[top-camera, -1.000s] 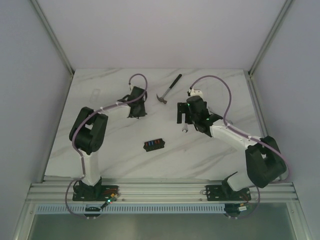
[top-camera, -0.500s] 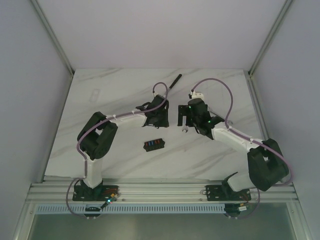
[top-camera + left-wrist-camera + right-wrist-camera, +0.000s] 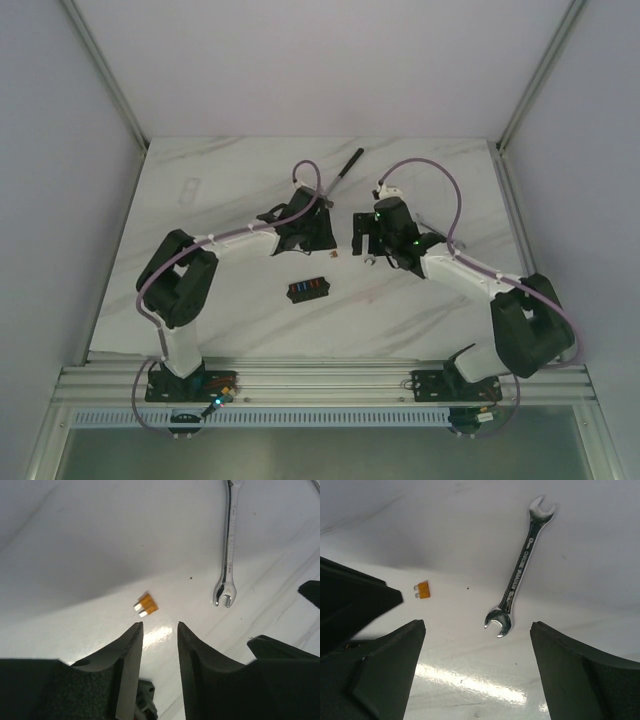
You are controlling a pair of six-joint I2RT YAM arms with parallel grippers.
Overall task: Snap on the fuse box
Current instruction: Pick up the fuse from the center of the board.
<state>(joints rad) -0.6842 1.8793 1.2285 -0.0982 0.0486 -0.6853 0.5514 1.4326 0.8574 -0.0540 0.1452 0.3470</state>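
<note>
We see the fuse box (image 3: 308,290) lying flat on the marble table (image 3: 220,300), alone in open space, with its row of red, blue and orange fuses facing up. Neither arm touches it.

Just beyond the fuse box, on the side away from the arm bases, the left gripper (image 3: 322,240) hangs over the table. In its wrist view the left gripper (image 3: 160,627) has its jaws parted by a narrow gap with nothing between them. A small loose orange fuse (image 3: 146,605) lies on the table just ahead of its fingertips.

Beyond the fuse box and toward the right arm's side, the right gripper (image 3: 362,240) is close beside the left one. From its own camera the right gripper (image 3: 477,625) has its jaws spread wide and holds nothing. A silver wrench (image 3: 517,590) lies on the table between and ahead of its fingers. The same orange fuse (image 3: 422,590) sits to one side.

Farther beyond the fuse box a dark handle (image 3: 348,165) lies on the table. Its near end is hidden behind the left arm.
</note>
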